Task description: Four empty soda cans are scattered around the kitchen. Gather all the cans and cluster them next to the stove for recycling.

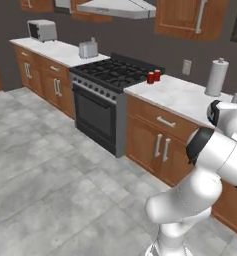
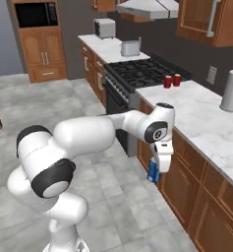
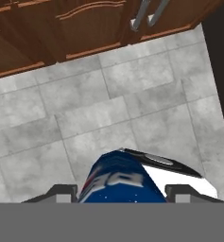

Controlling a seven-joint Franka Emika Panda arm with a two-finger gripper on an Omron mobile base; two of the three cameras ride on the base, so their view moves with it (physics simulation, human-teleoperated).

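The gripper [image 2: 154, 173] hangs low in front of the cabinet doors [image 2: 179, 183], just below the edge of the worktop [image 2: 201, 123], with its jaws clamped on a blue can [image 2: 153, 172]. In the hand view that blue can [image 3: 120, 179] sits between the two finger tips above the grey floor tiles [image 3: 108, 113], with its silvery top turned away from the camera. Two red soda cans [image 1: 153, 76] already stand close together on the worktop, just beside the right edge of the stove [image 1: 112, 72]. The paper towel roll [image 1: 216, 77] stands well apart from them, further along the same surface. The step in hand appears to be carrying the held can up to join that pair. To do it well, the arm should first lift straight up and clear of the worktop's edge before it swings across, since the can hangs below the overhang and near the cabinet fronts. It should then come down beside the red cans, not over them, so that neither is knocked. From here it is hard to tell how squarely the can sits in the jaws, so a slow, level set-down would be wise.
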